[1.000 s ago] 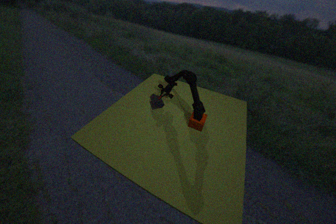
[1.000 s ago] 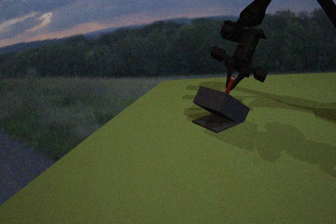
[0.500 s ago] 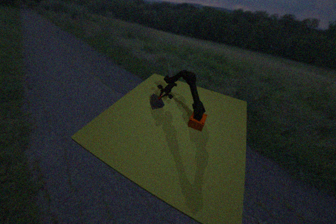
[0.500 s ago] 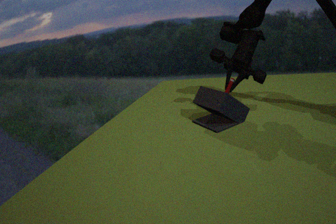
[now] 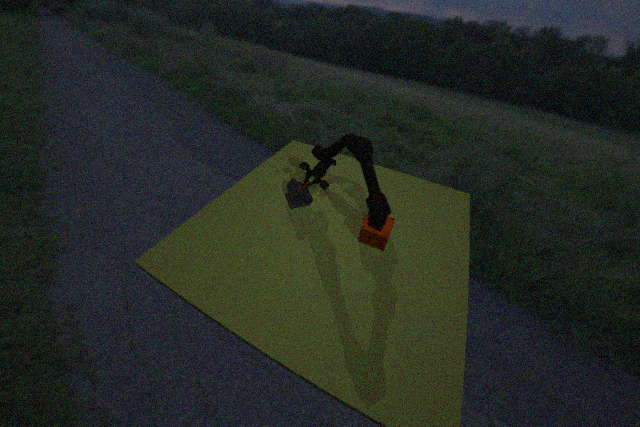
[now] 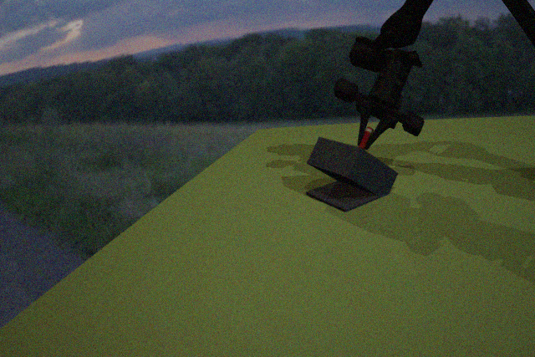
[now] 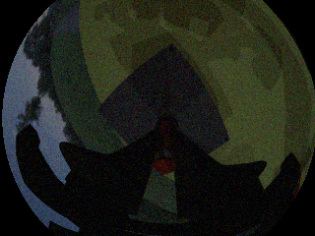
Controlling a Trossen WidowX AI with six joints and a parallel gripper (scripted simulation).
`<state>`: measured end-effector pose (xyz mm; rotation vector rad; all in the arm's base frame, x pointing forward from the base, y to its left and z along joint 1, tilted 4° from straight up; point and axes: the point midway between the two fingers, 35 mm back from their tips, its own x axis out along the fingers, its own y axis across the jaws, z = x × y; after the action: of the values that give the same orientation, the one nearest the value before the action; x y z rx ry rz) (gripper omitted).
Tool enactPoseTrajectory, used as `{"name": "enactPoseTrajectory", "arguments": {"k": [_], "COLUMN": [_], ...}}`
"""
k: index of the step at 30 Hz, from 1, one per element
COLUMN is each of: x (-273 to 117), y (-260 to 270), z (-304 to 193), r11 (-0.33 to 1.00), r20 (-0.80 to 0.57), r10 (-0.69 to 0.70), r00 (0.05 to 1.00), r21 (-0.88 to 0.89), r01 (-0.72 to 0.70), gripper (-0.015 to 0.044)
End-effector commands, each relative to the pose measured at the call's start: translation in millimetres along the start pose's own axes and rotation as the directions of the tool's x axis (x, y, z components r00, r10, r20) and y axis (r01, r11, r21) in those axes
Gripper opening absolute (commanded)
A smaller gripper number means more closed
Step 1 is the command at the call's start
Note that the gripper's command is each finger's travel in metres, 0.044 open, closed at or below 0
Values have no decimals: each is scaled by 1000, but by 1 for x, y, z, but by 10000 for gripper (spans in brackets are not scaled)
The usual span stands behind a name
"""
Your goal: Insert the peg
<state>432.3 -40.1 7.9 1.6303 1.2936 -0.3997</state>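
Observation:
The sloped dark panel [image 5: 298, 196] [image 6: 348, 161] [image 7: 143, 95] stands tilted on its flat base. My gripper [image 5: 306, 185] [image 6: 362, 145] is shut on the red peg [image 6: 366, 135] [image 7: 164, 165], and the fingertips are close to the panel face. The peg leans along with the gripper, its light-rimmed top end showing between the fingers in the exterior view. In the wrist view the peg runs away toward the middle of the panel's near part. Its lower end and the hole are hidden by the fingers and darkness, so its depth in the hole cannot be told.
The yellow table top [image 5: 248, 267] [image 6: 216, 257] [image 7: 256, 113] carries the panel and the arm's orange base block [image 5: 375, 234]. Dark shadows of the arm and panel lie across it. The table's far edge is behind the panel and gripper.

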Motion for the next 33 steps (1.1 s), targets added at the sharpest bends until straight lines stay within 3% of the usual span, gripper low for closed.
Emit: {"name": "enactPoseTrajectory", "arguments": {"k": [1, 7, 24, 33], "x": [0, 0, -6, -27], "y": [0, 0, 1, 1], "z": [0, 0, 1, 3], "r11": [1000, 1000, 1000, 1000], "r20": [0, 0, 1, 2], "r10": [0, 0, -1, -5], "r00": [1000, 1000, 1000, 1000], "r21": [0, 0, 1, 4], "r01": [0, 0, 1, 5], "gripper": [0, 0, 440, 440]}}
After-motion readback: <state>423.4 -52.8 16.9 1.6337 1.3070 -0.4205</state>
